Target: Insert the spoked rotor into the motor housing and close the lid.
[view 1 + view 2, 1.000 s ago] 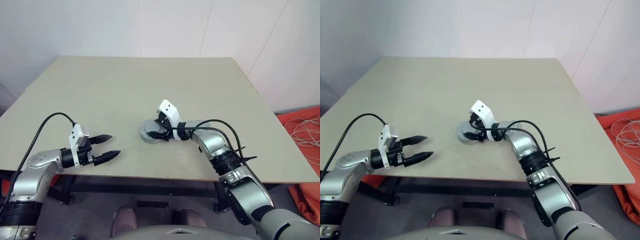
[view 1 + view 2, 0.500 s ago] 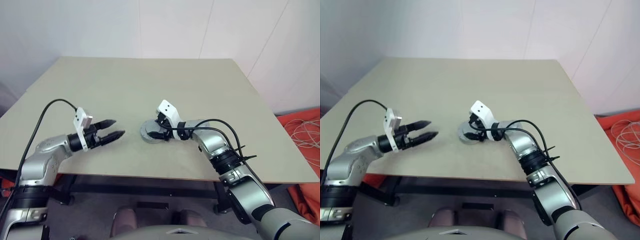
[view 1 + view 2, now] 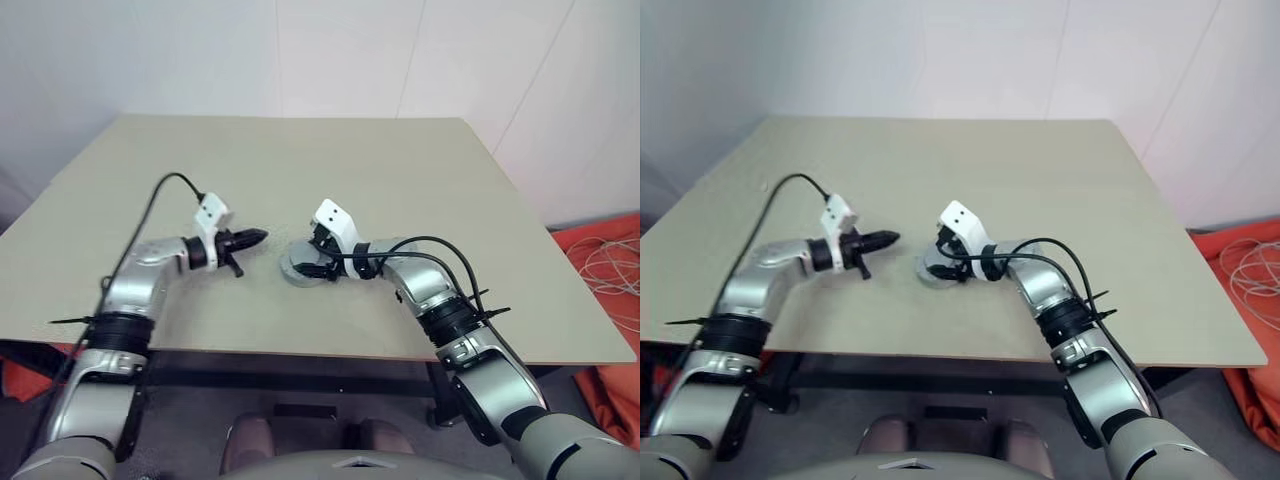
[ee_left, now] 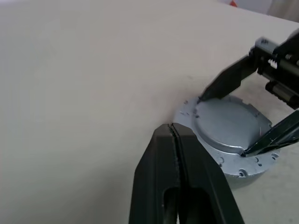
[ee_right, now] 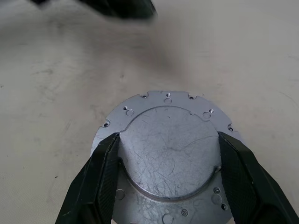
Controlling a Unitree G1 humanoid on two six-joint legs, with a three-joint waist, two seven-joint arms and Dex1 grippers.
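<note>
The lid (image 5: 170, 156), a round silvery cap with its grey face up and a flange of small holes, lies flat on the motor housing near the table's front middle. My right gripper (image 5: 169, 136) reaches over it, one finger pressed to each side of the raised round centre, shut on it. My left gripper (image 3: 260, 237) hovers just left of the lid (image 4: 229, 123), fingers (image 4: 187, 154) shut together with nothing in them, tip pointing at the lid's rim. The spoked rotor is hidden.
The beige table runs wide to the back and both sides. Its front edge lies close behind both arms. To the right, on the floor, sits an orange heap (image 3: 605, 265) with pale cables. A white wall stands behind.
My left gripper has travelled forward and to the right, from near the table's front edge to beside the lid, and its fingers have shut. The right gripper and the lid have stayed still.
</note>
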